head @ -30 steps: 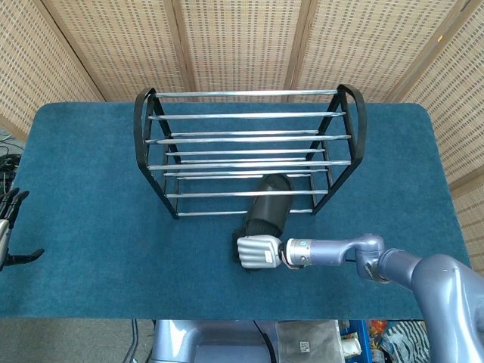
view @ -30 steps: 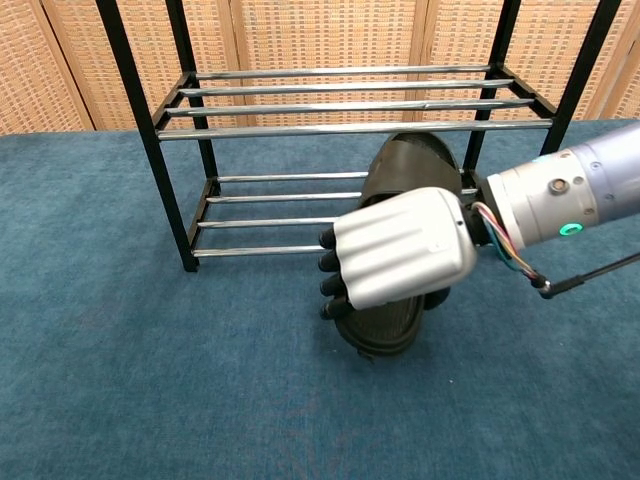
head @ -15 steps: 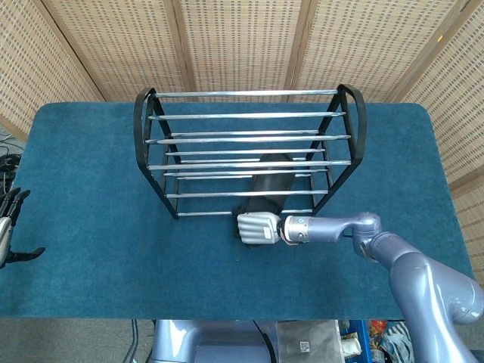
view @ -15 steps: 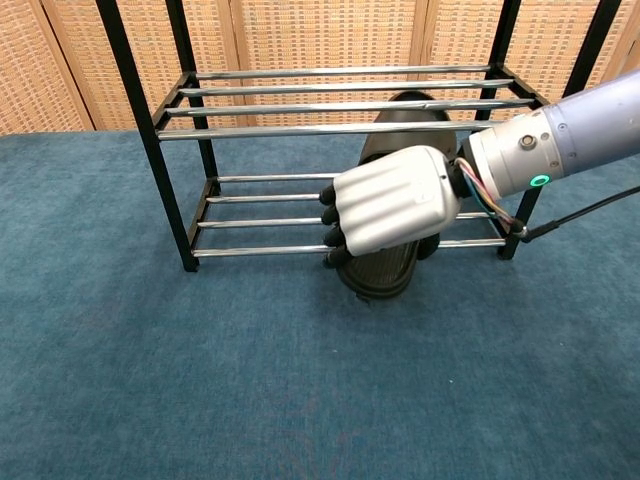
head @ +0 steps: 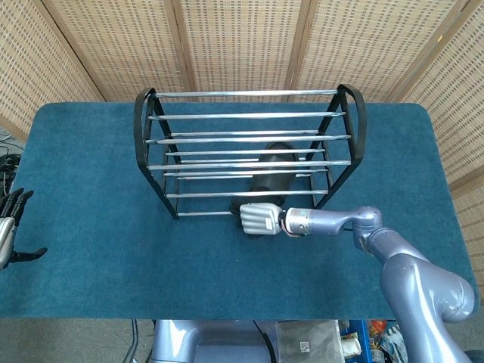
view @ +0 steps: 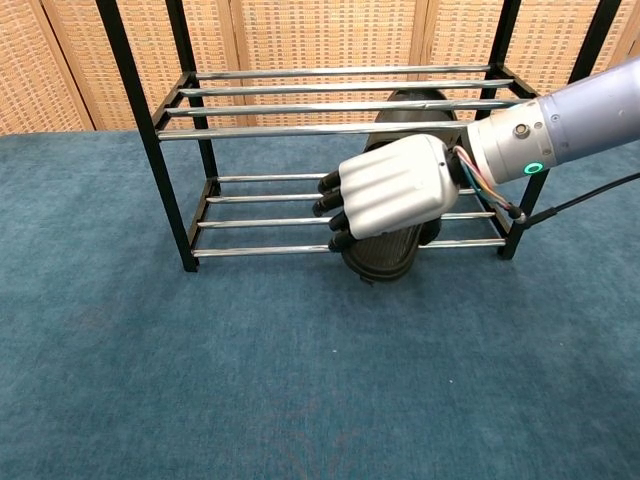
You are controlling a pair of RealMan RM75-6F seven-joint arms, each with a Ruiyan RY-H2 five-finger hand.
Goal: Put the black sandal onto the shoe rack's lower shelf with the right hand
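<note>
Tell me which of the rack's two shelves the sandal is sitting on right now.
The lower shelf. The black sandal lies across its rails, heel end overhanging the front rail, gripped by the right hand; the upper shelf passes above it, bare.

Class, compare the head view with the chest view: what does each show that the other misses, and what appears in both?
Only the head view shows the left robot hand, open at the table's left edge, the whole blue table and the rack's curved end frames.

Only the chest view shows the sandal's heel end overhanging the lower shelf's front bar, and a green light on the wrist.

Both show the right robot hand gripping the black sandal, the shoe rack and the wicker screen.
</note>
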